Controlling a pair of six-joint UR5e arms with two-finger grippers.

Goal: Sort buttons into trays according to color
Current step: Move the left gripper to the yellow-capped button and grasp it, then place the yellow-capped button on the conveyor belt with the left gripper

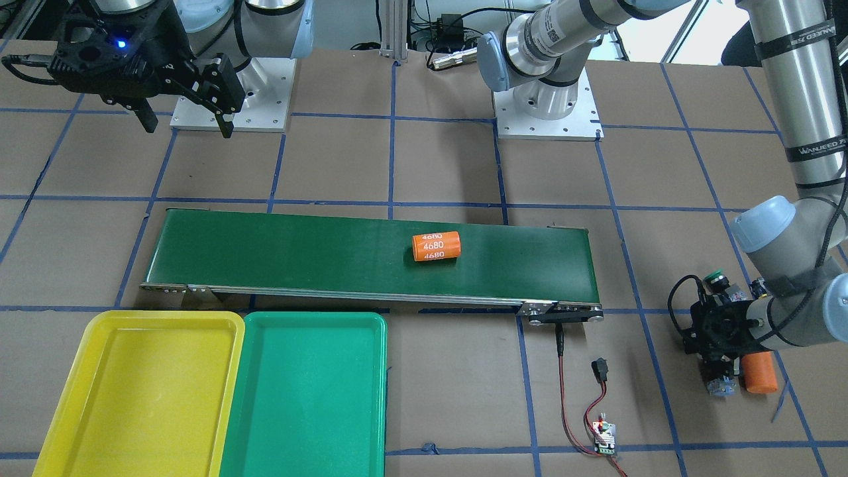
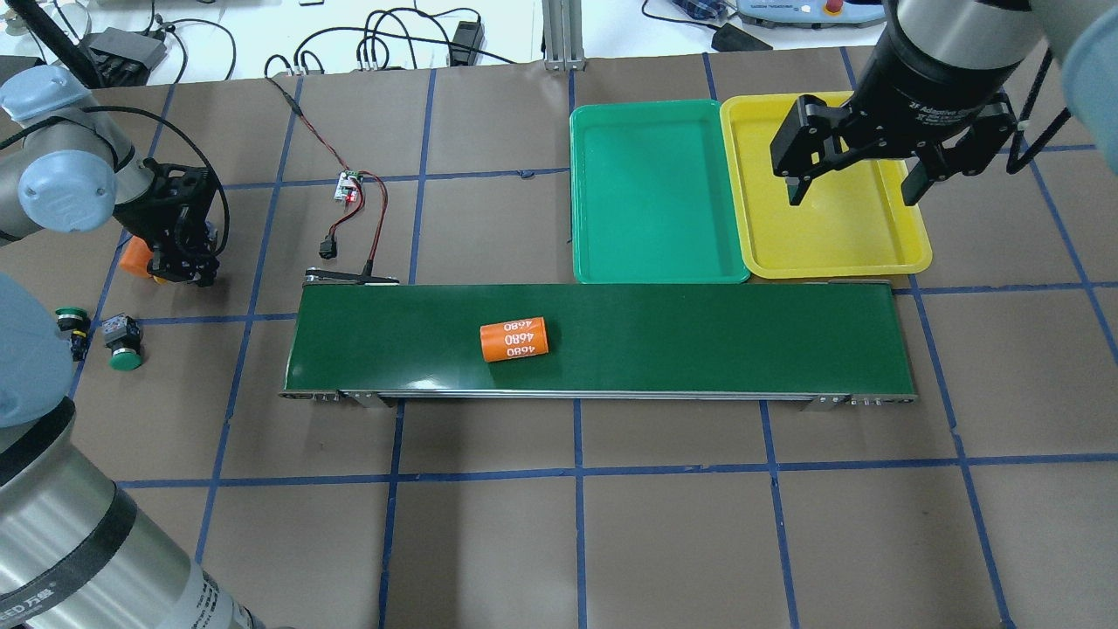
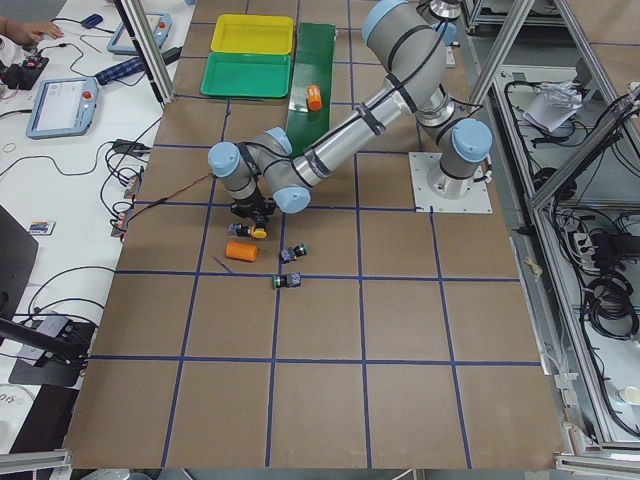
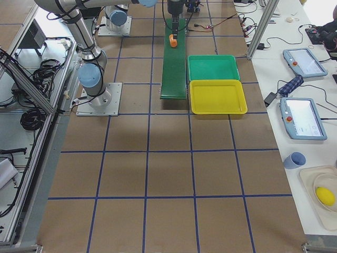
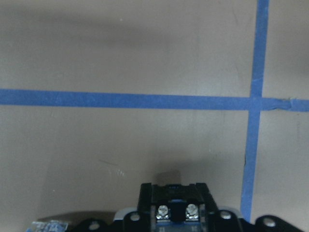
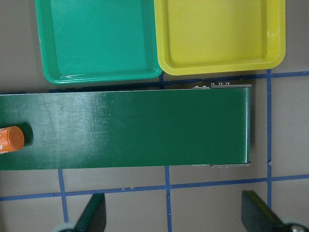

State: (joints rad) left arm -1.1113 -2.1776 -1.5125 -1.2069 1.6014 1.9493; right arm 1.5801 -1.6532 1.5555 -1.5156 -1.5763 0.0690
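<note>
**Left gripper low at a yellow button, right gripper high and spread**

The brown table, gridded with blue tape, carries a long dark-green conveyor belt across its middle. Along the belt's side away from the robot, toward its end on the robot's right, two trays lie side by side with their long edges touching. The green tray is nearer the middle and the yellow tray is on the outside.

The right gripper hangs high above the table. Its fingers are spread wide apart, and the right wrist view looks down past them onto the belt and both trays.

The left gripper points down at the table off the belt's other end, well apart from the trays. A yellow button sits directly under it. The button's black body and two terminal screws show at the bottom edge of the left wrist view. The jaws are clamped on it.

One orange cylinder, marked 4680, lies on its side on the belt, left of centre in the overhead view. A second orange cylinder lies on the table just beside the left gripper.

Two green buttons rest on the table near that gripper, toward the robot, close together but not touching.

A small circuit board with red and black wires lies off the belt's side away from the robot, near its left end.
</note>
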